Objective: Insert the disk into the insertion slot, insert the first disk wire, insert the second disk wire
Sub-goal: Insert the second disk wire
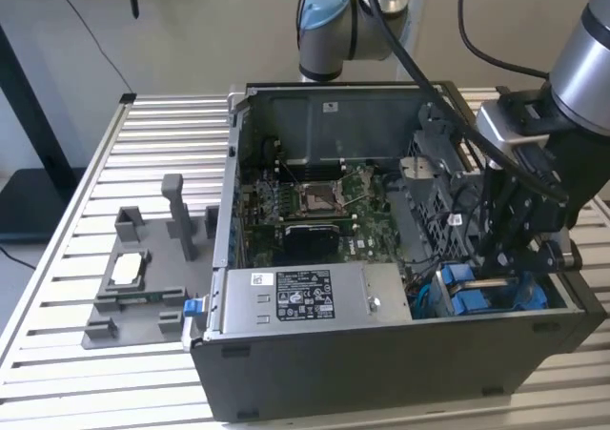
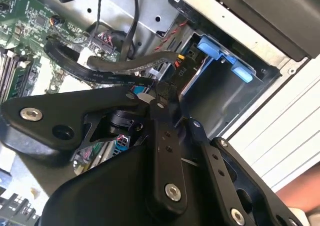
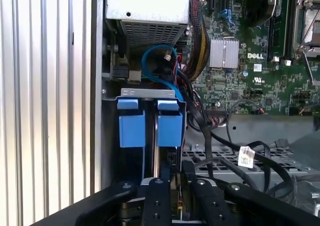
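Gripper (image 3: 177, 186) down at insertion slot (image 3: 113, 151), near right corner of computer case (image 1: 381, 373) in the exterior view.
Found fingers (image 3: 159, 201) nearly together, pinching what looks like the plug end of a black flat disk wire (image 2: 115, 78); judged closed on it. Took disk (image 3: 169, 128) as seated in the slot: blue carrier end showing, drive body hidden, second blue carrier end (image 3: 131, 126) just beside. Placed disk straight ahead of the fingertips, near but apart; long axis judged to run into the cage, along the line of approach. One arm only, so no nearer hand to pick. Noted white print along the wire, white tag (image 3: 245, 157) on another cable, printed label on power-supply box (image 1: 295, 296), lettering on motherboard (image 3: 240, 70); left unread.
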